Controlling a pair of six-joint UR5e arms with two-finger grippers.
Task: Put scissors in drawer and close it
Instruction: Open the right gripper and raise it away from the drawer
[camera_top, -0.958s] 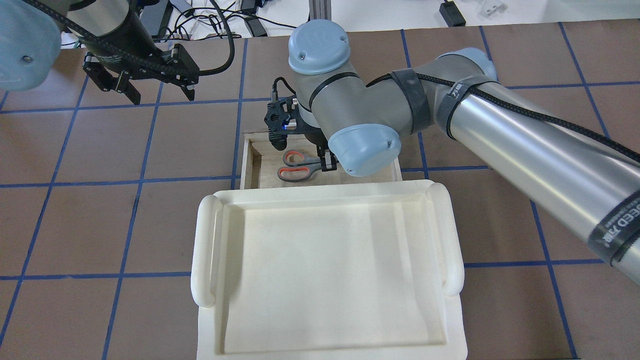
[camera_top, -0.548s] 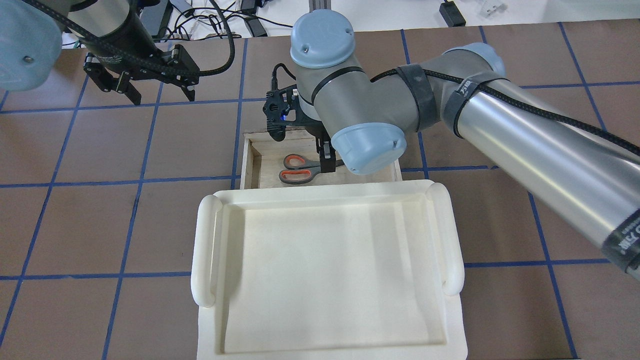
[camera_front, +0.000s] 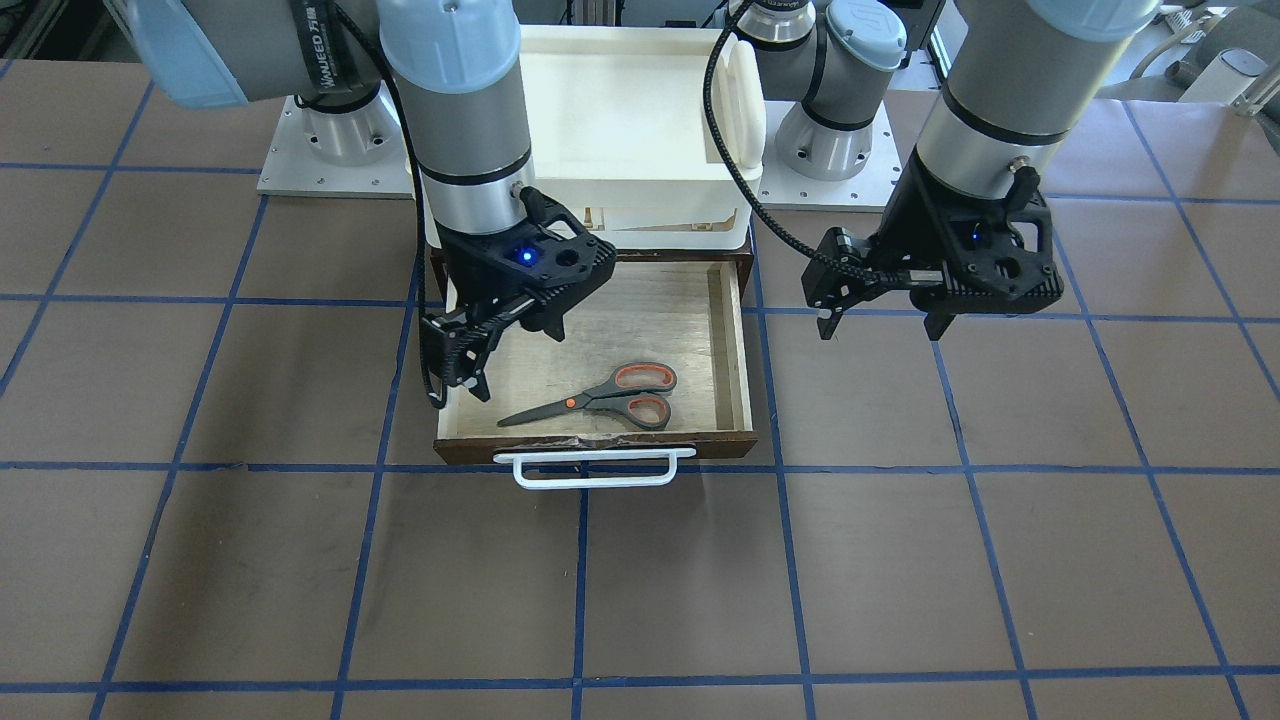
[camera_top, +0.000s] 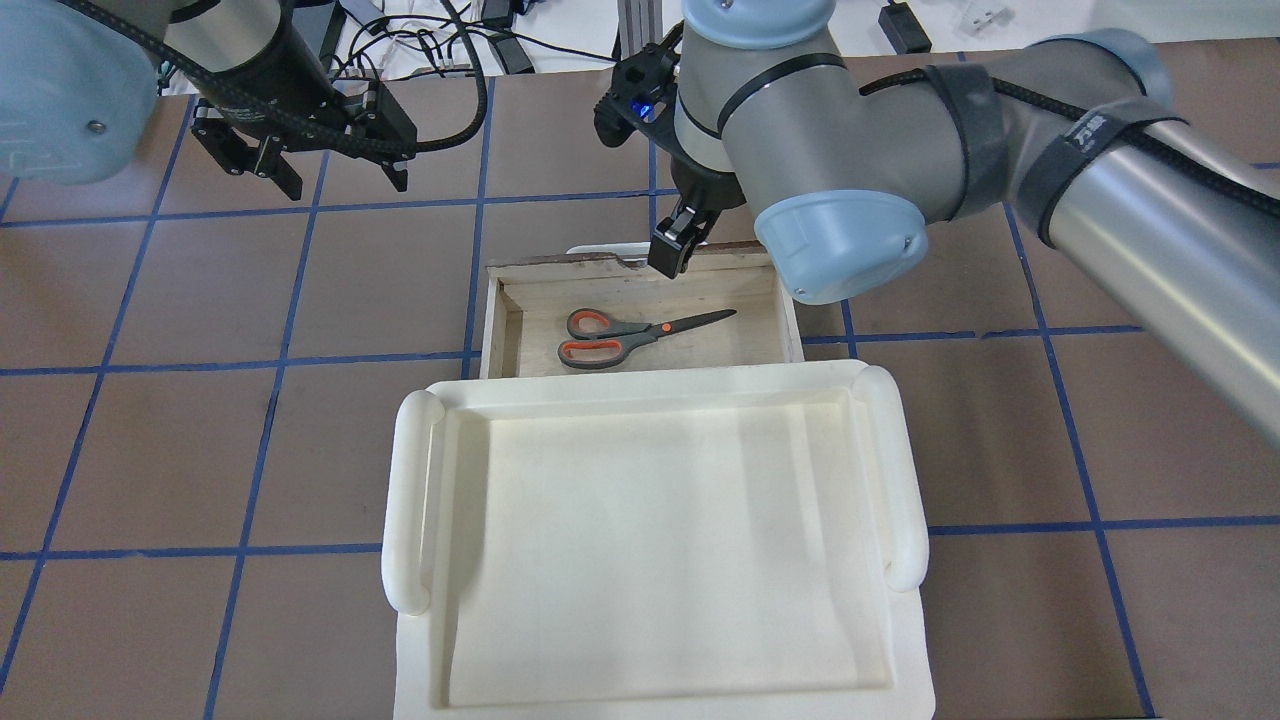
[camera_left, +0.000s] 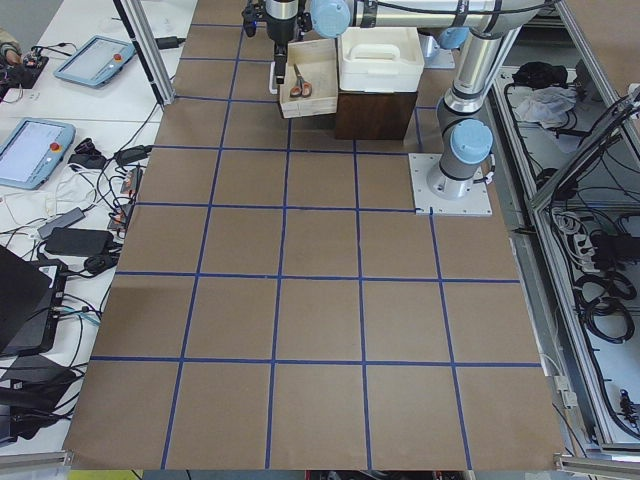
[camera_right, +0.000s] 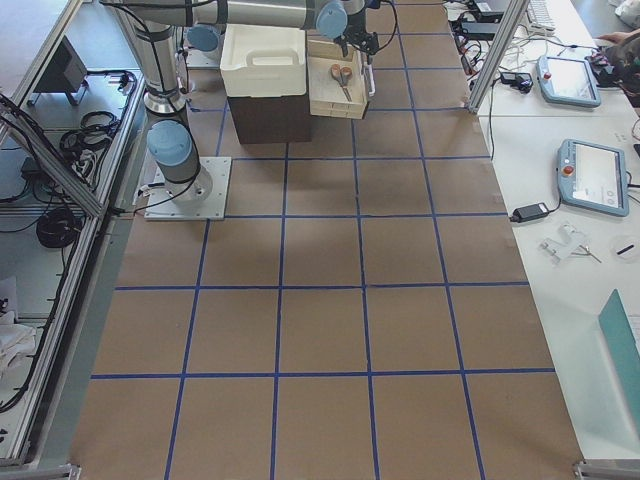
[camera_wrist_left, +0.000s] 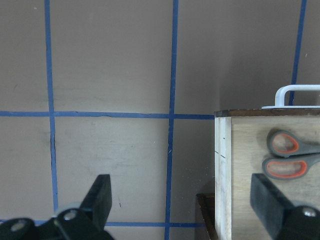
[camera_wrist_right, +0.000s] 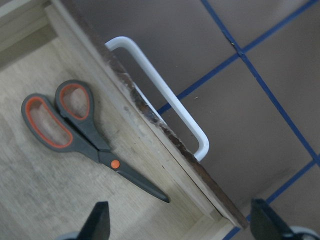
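Currently, the black two-finger left gripper (camera_top: 345, 180) hangs wide open and empty over the table, well apart from the work. The small grey-handled, orange-lined scissors (camera_top: 630, 335) lie flat inside the shallow pale-plywood drawer (camera_top: 490, 320), which stands pulled out. The right gripper (camera_top: 672, 250) hovers spread wide and empty above the drawer's dark front. Judgement: the drawer is rigid and likely slides easily; push squarely at the white bar handle (camera_front: 600, 482).
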